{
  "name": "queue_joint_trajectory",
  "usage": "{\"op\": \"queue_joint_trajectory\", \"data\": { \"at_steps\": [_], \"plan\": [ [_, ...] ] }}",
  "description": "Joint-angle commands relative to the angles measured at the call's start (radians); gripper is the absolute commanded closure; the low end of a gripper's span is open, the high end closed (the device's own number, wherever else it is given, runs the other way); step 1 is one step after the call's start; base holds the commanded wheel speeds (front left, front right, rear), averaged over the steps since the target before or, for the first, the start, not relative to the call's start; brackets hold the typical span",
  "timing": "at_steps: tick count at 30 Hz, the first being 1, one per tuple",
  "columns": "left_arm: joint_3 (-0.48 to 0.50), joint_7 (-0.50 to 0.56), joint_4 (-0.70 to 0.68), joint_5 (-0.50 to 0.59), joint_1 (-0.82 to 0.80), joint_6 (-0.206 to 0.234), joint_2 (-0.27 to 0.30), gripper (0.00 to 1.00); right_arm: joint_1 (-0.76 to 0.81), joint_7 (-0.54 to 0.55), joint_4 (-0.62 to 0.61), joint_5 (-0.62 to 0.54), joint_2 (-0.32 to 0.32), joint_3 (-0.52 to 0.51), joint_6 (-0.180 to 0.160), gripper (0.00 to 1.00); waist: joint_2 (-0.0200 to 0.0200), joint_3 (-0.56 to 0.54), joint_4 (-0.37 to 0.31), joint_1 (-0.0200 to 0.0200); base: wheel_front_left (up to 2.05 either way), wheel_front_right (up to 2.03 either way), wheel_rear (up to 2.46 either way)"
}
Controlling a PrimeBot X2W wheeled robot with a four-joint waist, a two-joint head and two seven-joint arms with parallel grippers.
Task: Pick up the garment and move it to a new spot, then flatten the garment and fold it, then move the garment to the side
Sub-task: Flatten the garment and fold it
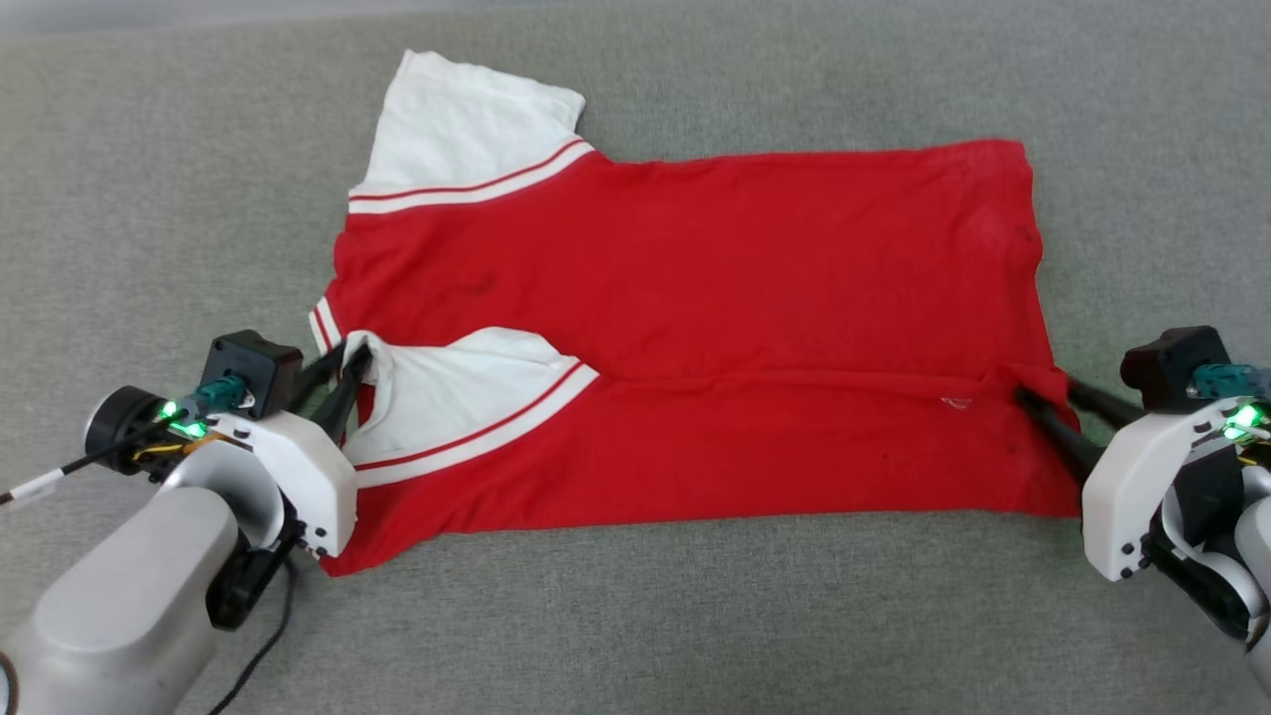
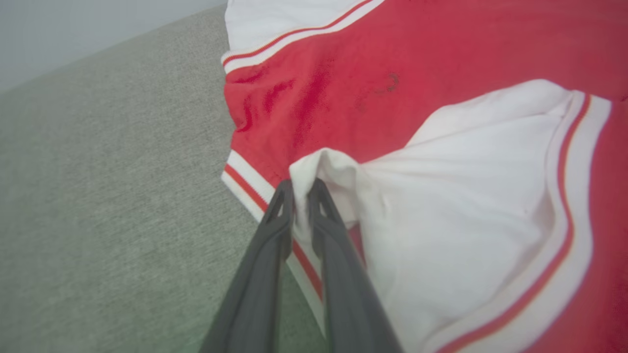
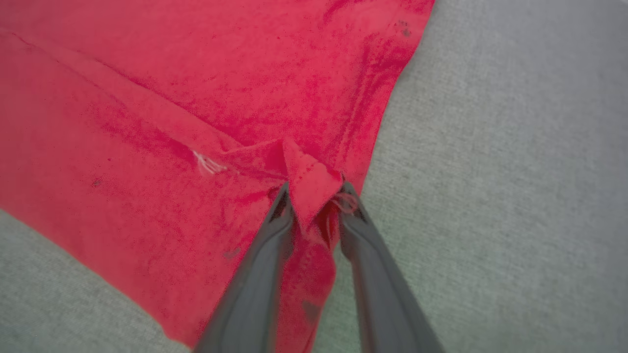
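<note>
The garment lies spread in the middle of the grey desk; its near long edge is already folded up to the middle (first fold done, I judge); further folds and the move aside remain; the left end effector pinches the white sleeve, fingers nearly together; the right end effector has its fingers parted around the red hem corner, seemingly slack; no readable writing.

The garment's near-left corner beneath the left gripper's body (right forearm partly off-frame)
</note>
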Motion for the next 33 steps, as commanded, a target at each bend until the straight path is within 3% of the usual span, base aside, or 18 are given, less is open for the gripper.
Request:
{"op": "queue_joint_trajectory", "data": {
  "at_steps": [1, 6, 10, 22, 28, 33],
  "plan": [
    [0.003, -0.004, 0.007, -0.003, -0.013, 0.001, 0.001, 0.00, -0.001, -0.009, -0.003, 0.002, -0.006, -0.004, -0.001, 0.00, -0.0001, -0.020, 0.008, -0.0002, 0.00, 0.00, 0.00],
    [0.006, 0.021, -0.026, 0.004, -0.044, -0.003, 0.030, 0.00, 0.034, -0.038, -0.028, -0.001, -0.020, -0.024, -0.001, 0.00, -0.0001, -0.080, 0.027, -0.0002, 0.00, 0.00, 0.00],
    [0.002, 0.099, -0.093, -0.008, -0.074, -0.006, 0.062, 0.00, 0.061, -0.039, -0.059, -0.010, -0.029, -0.047, -0.001, 0.00, -0.0001, -0.112, 0.043, -0.0002, 0.00, 0.00, 0.00],
    [-0.064, 0.651, -0.293, -0.194, -0.154, -0.085, 0.165, 0.00, 0.094, -0.006, -0.129, -0.044, -0.003, -0.089, -0.001, 0.00, -0.0001, -0.117, 0.059, -0.0002, 0.00, 0.00, 0.00],
    [-0.098, 0.883, -0.294, -0.320, -0.142, -0.070, 0.169, 0.00, 0.073, 0.011, -0.147, -0.057, 0.014, -0.078, -0.001, 0.00, -0.0001, -0.098, 0.042, -0.0002, 0.00, 0.00, 0.00],
    [-0.119, 0.944, -0.264, -0.350, -0.120, -0.054, 0.154, 0.00, 0.046, 0.022, -0.149, -0.059, 0.023, -0.053, -0.001, 0.00, -0.0001, -0.080, 0.014, -0.0002, 0.00, 0.00, 0.00]
  ]
}}
